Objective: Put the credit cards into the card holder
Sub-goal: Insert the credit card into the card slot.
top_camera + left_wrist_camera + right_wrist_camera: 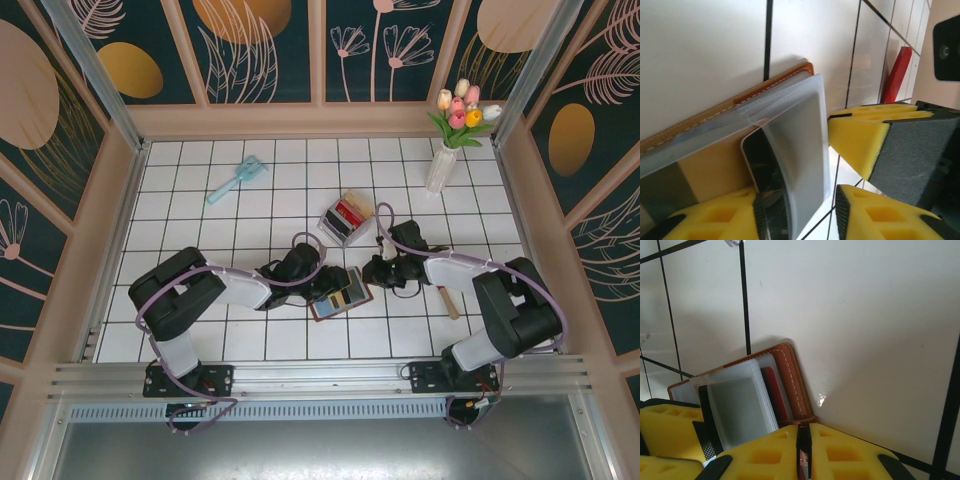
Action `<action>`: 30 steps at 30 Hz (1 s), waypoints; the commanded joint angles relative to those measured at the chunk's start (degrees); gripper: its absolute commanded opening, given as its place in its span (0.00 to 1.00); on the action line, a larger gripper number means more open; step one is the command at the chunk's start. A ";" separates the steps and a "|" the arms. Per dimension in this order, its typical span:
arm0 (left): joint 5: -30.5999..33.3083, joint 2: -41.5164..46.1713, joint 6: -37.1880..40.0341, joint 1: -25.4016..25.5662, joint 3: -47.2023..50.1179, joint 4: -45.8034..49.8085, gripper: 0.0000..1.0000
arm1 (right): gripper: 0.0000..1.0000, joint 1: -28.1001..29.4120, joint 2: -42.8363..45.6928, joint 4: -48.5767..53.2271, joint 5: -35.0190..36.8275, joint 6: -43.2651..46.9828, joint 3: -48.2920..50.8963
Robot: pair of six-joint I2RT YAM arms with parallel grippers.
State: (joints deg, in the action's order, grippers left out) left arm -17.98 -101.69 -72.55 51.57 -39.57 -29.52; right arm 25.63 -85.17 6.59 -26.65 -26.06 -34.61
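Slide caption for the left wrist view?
Black card partly in the wallet's clear sleeve, inside the open left tool.

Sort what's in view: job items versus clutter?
Job: card holder; black card partly under its clear sleeve; more cards in the clear tray.
Lying about: pale blue scoop; vase of tulips; red brush.
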 commanded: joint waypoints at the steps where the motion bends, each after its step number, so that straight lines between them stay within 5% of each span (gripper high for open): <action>1: 4.35 2.30 3.48 0.59 -0.20 8.74 0.46 | 0.15 1.30 2.78 3.51 4.02 -1.09 -0.09; 12: 10.24 9.38 4.74 0.56 5.00 14.81 0.48 | 0.19 1.88 8.44 7.57 13.56 -0.76 -4.23; 18: 9.94 11.34 6.07 0.57 3.98 11.58 0.45 | 0.09 4.78 12.47 2.47 1.10 -0.87 -4.80; 23: 13.46 14.92 4.43 0.61 6.21 11.42 0.29 | 0.00 9.77 9.97 0.47 0.68 -3.64 -5.33; 30: 16.35 16.36 2.99 0.59 8.55 15.70 0.27 | 0.00 15.38 4.58 -0.07 1.84 -4.64 -7.18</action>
State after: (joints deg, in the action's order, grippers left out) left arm -4.27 -85.76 -68.31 52.14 -31.94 -17.02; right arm 38.96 -78.76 7.90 -24.32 -29.56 -39.27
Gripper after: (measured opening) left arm 0.277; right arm 0.052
